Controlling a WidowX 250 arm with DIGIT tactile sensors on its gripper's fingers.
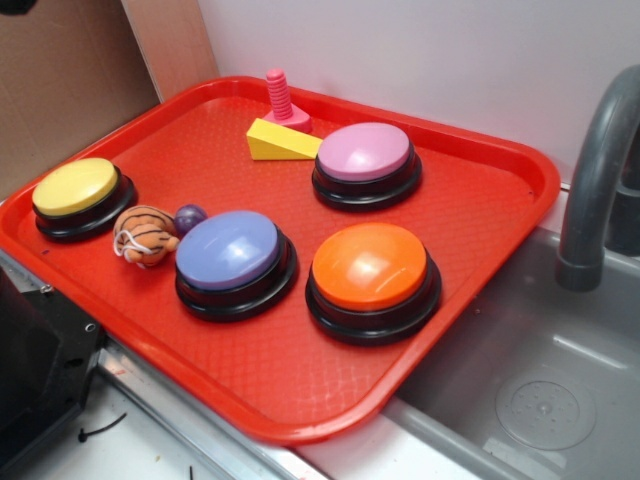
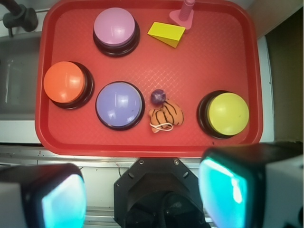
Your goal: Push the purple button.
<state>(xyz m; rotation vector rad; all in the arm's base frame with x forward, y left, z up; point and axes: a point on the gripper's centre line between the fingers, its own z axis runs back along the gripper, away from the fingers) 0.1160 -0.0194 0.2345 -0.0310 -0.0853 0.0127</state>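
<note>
I have the glossy blue-violet domed purple button (image 1: 231,252) on its black base sitting near the front of the red plastic tray (image 1: 480,190), untouched as far as I can judge, so I read this as the opening step: the approach has not begun. In the wrist view the gripper (image 2: 142,194) hangs high above the near edge of the tray, its two fingers (image 2: 61,199) spread wide apart at the bottom of the picture with nothing between them.

In the exterior view the target stands just left of the glossy orange domed button (image 1: 370,268), which is the same size, and the two bases lie close together without clearly touching. On its other side a small dark purple ball (image 1: 190,216) and a striped orange soft toy (image 1: 146,235) lie just beside the base. The pink-lilac domed button (image 1: 365,152) sits farther back, the yellow domed button (image 1: 76,186) at the far left, and a yellow wedge block (image 1: 280,140) with a pink plastic bolt (image 1: 282,102) stand at the far rim.

The next move, as I judge it, calls for carrying the gripper forward over the centre of the blue-violet dome, bringing the fingers together so one blunt tip meets it, then descending straight down, clear of the ball and the orange neighbour
</note>
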